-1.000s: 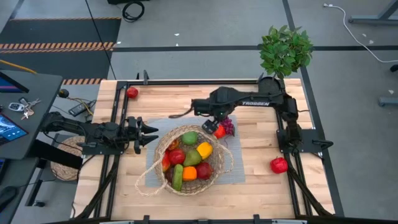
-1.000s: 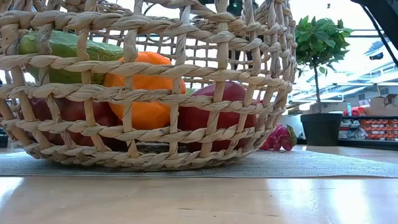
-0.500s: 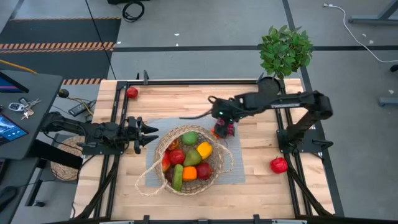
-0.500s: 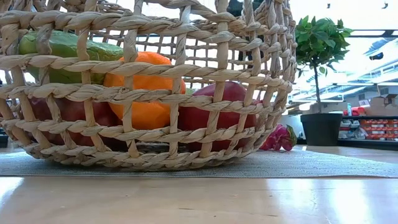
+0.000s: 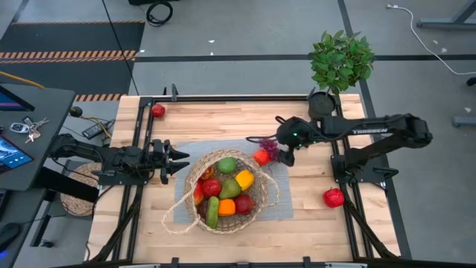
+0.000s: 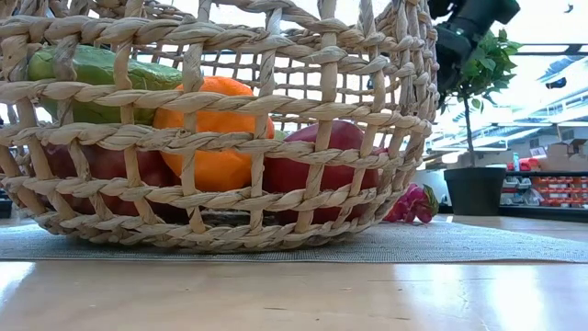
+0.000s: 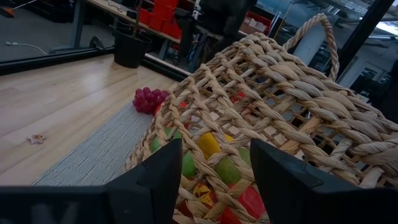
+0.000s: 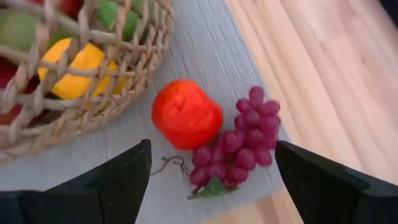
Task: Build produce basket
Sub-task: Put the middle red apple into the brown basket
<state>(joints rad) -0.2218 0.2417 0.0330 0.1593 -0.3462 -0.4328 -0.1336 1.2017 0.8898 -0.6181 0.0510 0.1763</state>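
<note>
Lying between the right gripper's [image 8: 211, 165] wide-spread fingers [image 8: 118, 177]: purple grapes [image 8: 239, 140], red-orange mango [image 8: 186, 114].

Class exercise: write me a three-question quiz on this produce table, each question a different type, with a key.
1. True or false: the grapes lie inside the basket.
2. Which gripper is open? A) left gripper B) right gripper
3. Fill in: the round red-orange fruit beside the grapes rests on the grey ____.

Key: 1 false, they lie outside it; 2 B; 3 mat.
</note>
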